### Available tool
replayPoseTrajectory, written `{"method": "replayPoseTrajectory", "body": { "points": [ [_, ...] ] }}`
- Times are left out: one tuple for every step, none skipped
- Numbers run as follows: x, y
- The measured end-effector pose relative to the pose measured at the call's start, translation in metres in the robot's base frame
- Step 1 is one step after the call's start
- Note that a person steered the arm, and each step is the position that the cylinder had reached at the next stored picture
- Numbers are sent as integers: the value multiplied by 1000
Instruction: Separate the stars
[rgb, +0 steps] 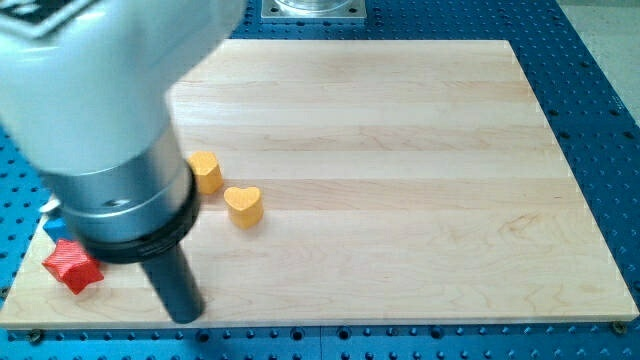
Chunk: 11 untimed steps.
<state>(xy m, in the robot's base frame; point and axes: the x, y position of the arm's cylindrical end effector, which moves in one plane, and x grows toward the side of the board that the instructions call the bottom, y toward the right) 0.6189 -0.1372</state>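
A red star block (72, 268) lies near the board's bottom left corner. A blue block (55, 229) shows just above it, mostly hidden behind the arm; its shape cannot be made out. My tip (186, 315) rests on the board near the bottom edge, to the right of the red star with a gap between them. The arm's large grey body (100, 110) covers the view's upper left and hides whatever lies beneath it.
A yellow heart block (243, 205) lies left of the board's middle. A second yellow block (206, 171), partly hidden by the arm, sits up and left of it. The wooden board (420, 150) rests on a blue perforated table (600, 60).
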Motion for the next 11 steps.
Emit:
{"method": "replayPoseTrajectory", "body": {
  "points": [
    [-1, -86],
    [-3, -165],
    [-26, -140],
    [-37, -96],
    [-35, -75],
    [-31, -140],
    [-54, -134],
    [-71, -114],
    [-72, -80],
    [-63, -30],
    [-44, 10]
  ]
}}
